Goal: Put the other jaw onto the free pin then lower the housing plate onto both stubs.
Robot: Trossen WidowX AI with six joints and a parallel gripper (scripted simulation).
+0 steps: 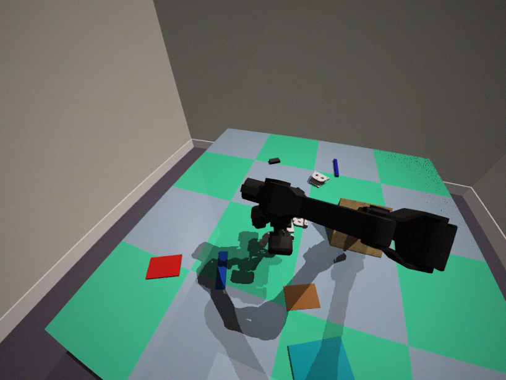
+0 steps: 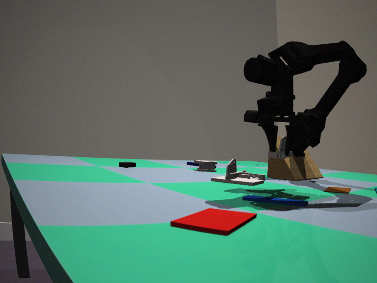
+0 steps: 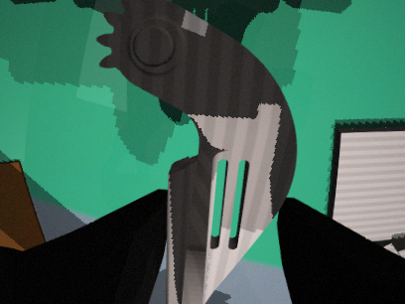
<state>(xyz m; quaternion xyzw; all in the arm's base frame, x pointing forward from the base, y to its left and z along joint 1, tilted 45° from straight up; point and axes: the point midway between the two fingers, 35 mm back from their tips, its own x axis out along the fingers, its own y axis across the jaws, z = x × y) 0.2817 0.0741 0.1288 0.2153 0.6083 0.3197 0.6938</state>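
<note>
- Tool (image 1: pixel 273 233) (image 2: pixel 279 152) (image 3: pixel 224 207) closed on the loose jaw (image 1: pixel 264 239) (image 2: pixel 283 146) (image 3: pixel 243 184), one finger either side, and both are up off the bench (image 1: pixel 155 212) (image 2: pixel 91 201) (image 3: pixel 323 75)!
- Below and beside the tool sits the base plate (image 1: pixel 300 221) (image 2: pixel 237 180) (image 3: pixel 369 184), carrying the other jaw (image 2: pixel 231 168), whose fin stands upright; its pin fit is too small to tell.
- And look at the held jaw's line: in the wrist view its long, curved axis runs from the slotted part between the fingers out to the gear teeth, which point upper left, a round boss just behind them.
- Farther from the tool, past the base plate, the housing plate (image 1: pixel 319 177) (image 2: pixel 207 165) waits on the bench, off the stubs.
- Under the tool's side, a blue bar (image 1: pixel 221 278) (image 2: pixel 273 201) lies flat, well apart from the grip.
</note>
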